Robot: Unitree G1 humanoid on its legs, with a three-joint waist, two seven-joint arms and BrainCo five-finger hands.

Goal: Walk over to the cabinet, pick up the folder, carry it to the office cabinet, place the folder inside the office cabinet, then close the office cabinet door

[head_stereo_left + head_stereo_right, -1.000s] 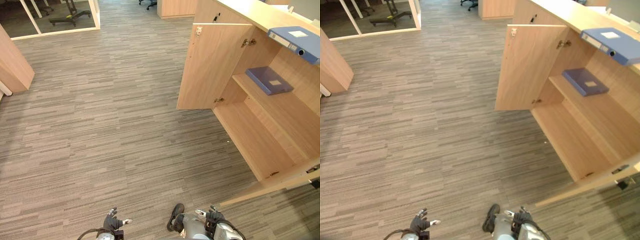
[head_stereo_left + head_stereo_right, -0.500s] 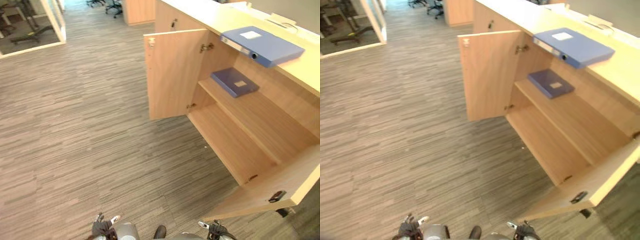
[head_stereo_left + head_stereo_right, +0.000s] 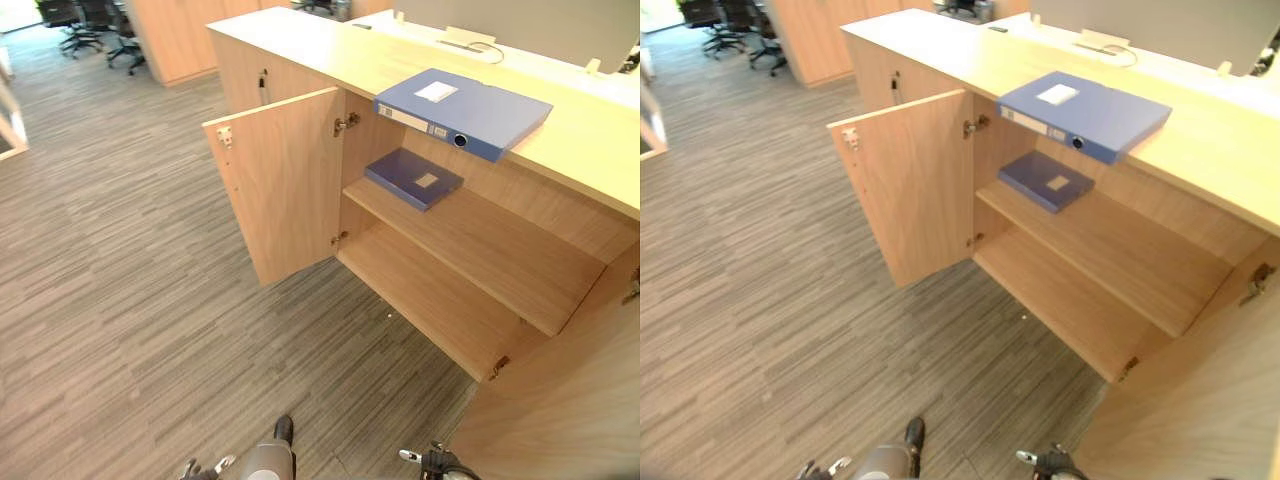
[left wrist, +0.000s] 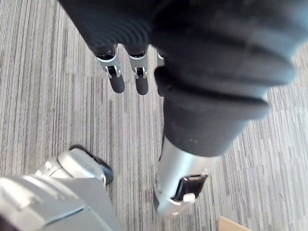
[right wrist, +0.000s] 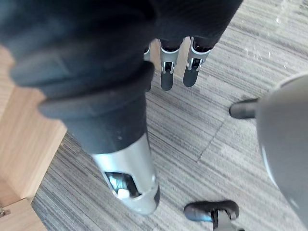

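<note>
Fingers of the left hand (image 4: 117, 79) and the right hand (image 5: 166, 76) hang straight and relaxed above the carpet (image 4: 48, 72), holding nothing (neither touches anything). Blue folder (image 3: 462, 110) lies flat on the worktop (image 3: 330, 50), upper right of the frame, over the open cabinet (image 3: 430, 290); its spine faces lower left, its long axis running left to lower right.

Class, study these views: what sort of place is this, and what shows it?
Most likely an office: a long wooden cabinet with a blue folder on top and a darker folder on its shelf, grey striped carpet, and wheeled chairs further off.
</note>
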